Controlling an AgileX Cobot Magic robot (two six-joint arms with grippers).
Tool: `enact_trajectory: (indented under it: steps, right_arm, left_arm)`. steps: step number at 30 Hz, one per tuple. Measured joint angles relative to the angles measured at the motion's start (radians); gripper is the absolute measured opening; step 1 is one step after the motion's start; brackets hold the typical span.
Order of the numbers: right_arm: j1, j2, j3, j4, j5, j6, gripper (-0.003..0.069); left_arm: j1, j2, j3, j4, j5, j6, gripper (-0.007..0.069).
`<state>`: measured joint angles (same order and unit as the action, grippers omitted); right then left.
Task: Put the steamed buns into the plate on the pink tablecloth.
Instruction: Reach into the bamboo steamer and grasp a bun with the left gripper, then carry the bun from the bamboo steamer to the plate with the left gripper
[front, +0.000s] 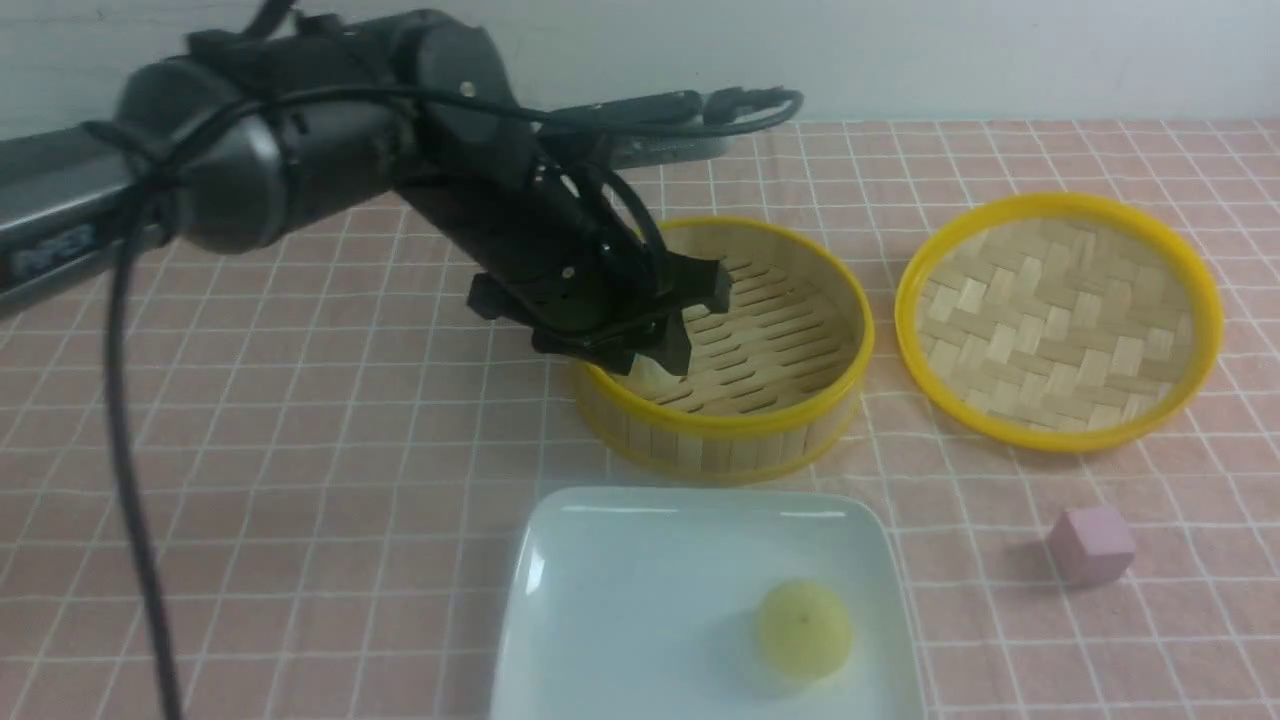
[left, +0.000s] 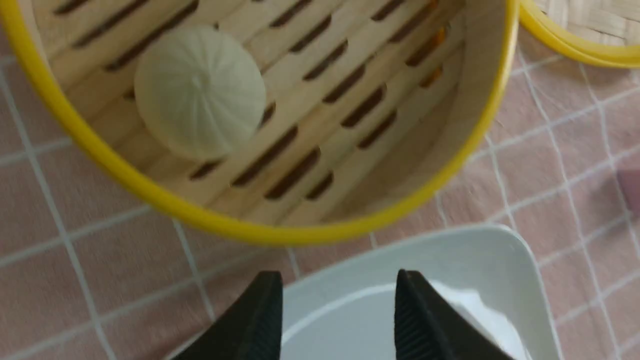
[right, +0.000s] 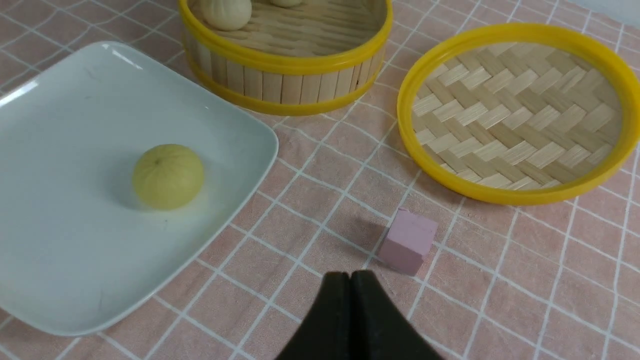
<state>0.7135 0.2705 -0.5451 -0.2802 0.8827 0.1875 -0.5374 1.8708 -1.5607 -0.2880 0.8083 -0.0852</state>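
The yellow steamed bun (front: 804, 630) lies on the white square plate (front: 620, 560) on the pink tablecloth (front: 300, 450). It also shows in the right wrist view (right: 167, 176). Two pale buns lie in the bamboo steamer basket (front: 740, 430); the right wrist view shows two pale buns (right: 227, 12) at the basket's near-left side. My left gripper (front: 695, 320) is open and empty, hanging above the basket's left part; in the left wrist view its jaws (left: 337, 280) stand apart over the plate's far rim. My right gripper (right: 350, 276) is shut and empty, near the pink cube.
The woven steamer lid (front: 1058, 320) lies upside down to the right of the basket. A small pink cube (front: 1090, 543) sits right of the plate, just ahead of my right gripper (right: 407, 241). The grey metal piece (front: 660, 145) at the back is part of my left arm.
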Motion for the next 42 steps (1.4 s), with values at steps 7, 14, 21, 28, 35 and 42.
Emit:
enact_trajectory:
  steps: [7, 14, 21, 28, 35, 42]
  right_arm:
    - [0.0, 0.0, 0.019, -0.014, -0.007, 0.0, 0.0]
    - [0.0, 0.0, 0.082, -0.031, -0.03, 0.0, 0.0003]
    - [0.0, 0.0, 0.097, -0.04, -0.055, 0.0, 0.001]
    - [0.0, 0.0, 0.098, -0.04, -0.053, 0.0, 0.0014]
    - [0.0, 0.0, 0.098, -0.046, -0.052, 0.0, 0.0018]
    - [0.0, 0.0, 0.098, -0.047, -0.053, 0.0, 0.0024]
  left_arm:
    - [-0.005, 0.166, -0.211, 0.142, 0.012, -0.079, 0.0342]
    - [-0.005, 0.272, -0.23, 0.177, -0.003, -0.086, 0.0328]
    - [-0.005, 0.295, -0.247, 0.187, 0.016, -0.088, 0.0054]
    - [-0.006, 0.149, -0.34, 0.183, 0.195, -0.087, 0.0026]
    - [-0.006, -0.141, -0.408, 0.288, 0.413, -0.075, 0.0026]
    - [-0.011, -0.294, -0.108, 0.278, 0.433, -0.087, 0.0026]
